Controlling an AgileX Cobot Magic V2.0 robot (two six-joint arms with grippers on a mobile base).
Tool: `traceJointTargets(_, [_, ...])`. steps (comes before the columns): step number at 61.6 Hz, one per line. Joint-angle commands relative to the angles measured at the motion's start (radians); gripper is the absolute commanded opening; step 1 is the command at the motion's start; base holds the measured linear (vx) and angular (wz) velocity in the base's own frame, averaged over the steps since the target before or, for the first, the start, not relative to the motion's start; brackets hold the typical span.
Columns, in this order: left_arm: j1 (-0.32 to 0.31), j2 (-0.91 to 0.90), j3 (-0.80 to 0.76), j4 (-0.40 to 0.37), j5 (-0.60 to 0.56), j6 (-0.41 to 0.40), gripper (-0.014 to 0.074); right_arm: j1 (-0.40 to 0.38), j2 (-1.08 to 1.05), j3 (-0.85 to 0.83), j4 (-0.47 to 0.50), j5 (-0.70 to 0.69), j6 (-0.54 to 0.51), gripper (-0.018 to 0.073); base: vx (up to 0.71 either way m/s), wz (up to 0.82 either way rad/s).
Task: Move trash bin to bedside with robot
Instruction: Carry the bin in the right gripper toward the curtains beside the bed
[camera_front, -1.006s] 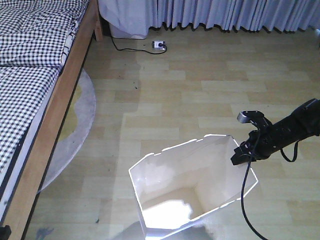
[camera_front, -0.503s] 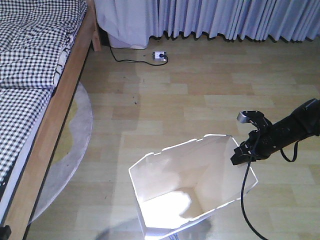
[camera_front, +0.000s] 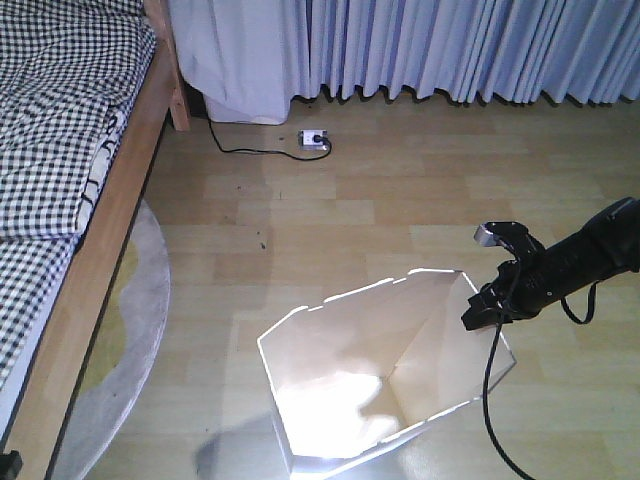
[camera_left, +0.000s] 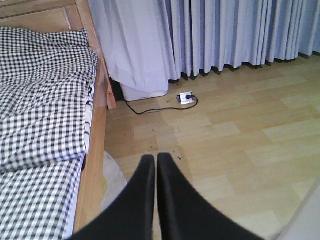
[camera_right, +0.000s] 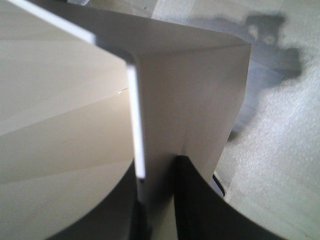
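Since there's no desk anywhere in these views, I'm placing stuff off the bed and the floor instead. The trash bin sits out over the wood floor, well apart from the bed, with the edge of a round grey rug lying between them.

The right gripper is pinching the bin's rim on its right side, one finger inside the wall and one outside. The right wrist view shows the thin white wall sandwiched between them. The left gripper is pressed together on nothing, just pointing toward the floor beside the bed frame.

Handling guess: the bin looks empty and light, but that wall is thin plastic, so I'd expect it to flex and swing around a single pinch point. It's smooth too, so it could slip. The rim near a corner fold seems the stiffest spot to grab, roughly where it's held. I can't tell if the base is touching the floor.
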Motion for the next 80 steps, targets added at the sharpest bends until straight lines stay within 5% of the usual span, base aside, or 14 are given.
traceJointTargets(1, [0.0, -0.02, 0.018, 0.0, -0.069, -0.005, -0.0007, -0.004, -0.072, -0.016, 0.095, 0.163, 0.001, -0.0003, 0.33, -0.01])
traceJointTargets(80, [0.0, -0.02, 0.018, 0.0, -0.069, -0.005, -0.0007, -0.004, -0.072, -0.016, 0.095, 0.163, 0.001, -0.0003, 0.27, -0.02])
